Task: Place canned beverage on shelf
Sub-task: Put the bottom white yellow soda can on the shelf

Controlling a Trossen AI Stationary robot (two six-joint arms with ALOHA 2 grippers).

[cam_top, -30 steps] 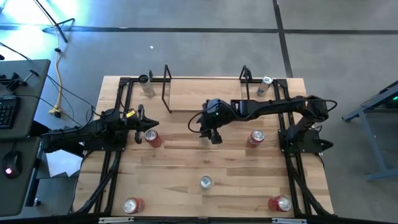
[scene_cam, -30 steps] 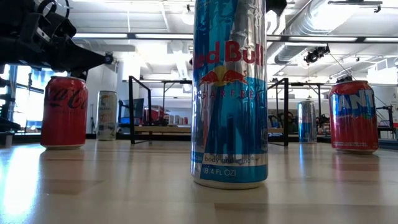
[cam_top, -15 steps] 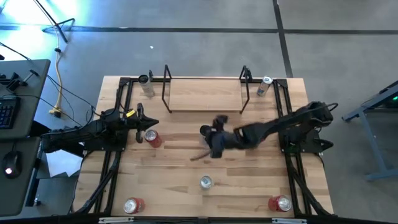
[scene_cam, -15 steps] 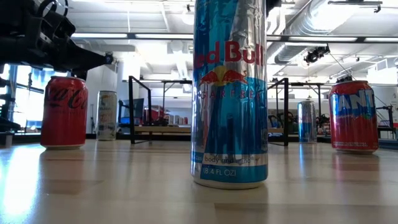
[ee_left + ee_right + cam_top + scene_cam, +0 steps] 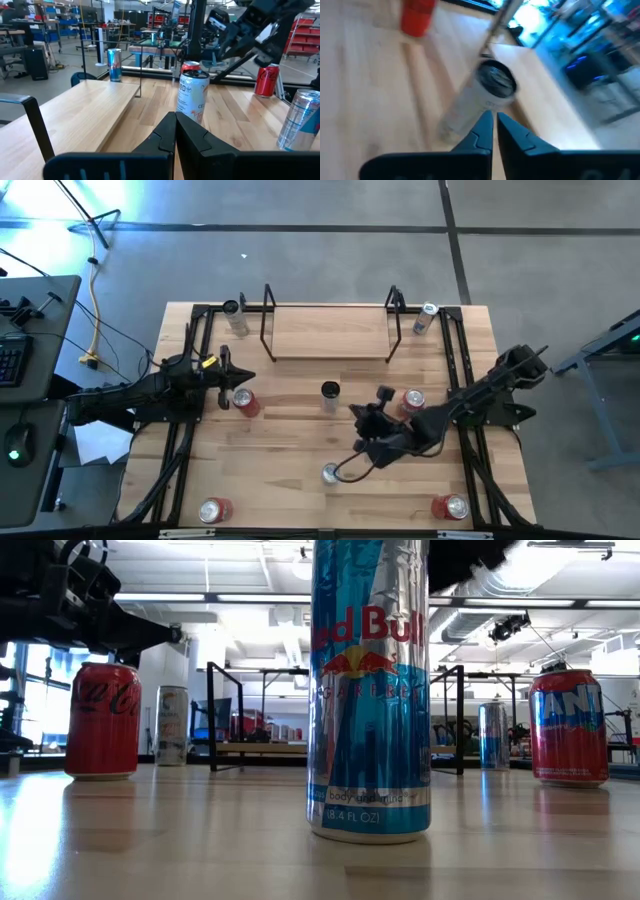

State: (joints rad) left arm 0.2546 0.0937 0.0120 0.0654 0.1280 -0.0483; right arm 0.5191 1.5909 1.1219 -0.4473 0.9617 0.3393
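We see a tabletop (image 5: 290, 435) of pale wood planks, smooth with a soft sheen that mirrors the cans in the low view. The blue-and-silver can (image 5: 369, 690) is glossy metal with bright reflections. The red can (image 5: 102, 720) looks like satin-finished metal. The shelf (image 5: 328, 332) has a light wood board, matt, with thin black metal rods. The left gripper (image 5: 175, 137) seems to be matt black plastic, though we cannot be sure.

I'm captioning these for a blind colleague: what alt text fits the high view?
Overhead: a wooden table with an empty shelf at its far edge and eight upright cans scattered about. The right hand hovers mid-table; the left hand waits above a red can.
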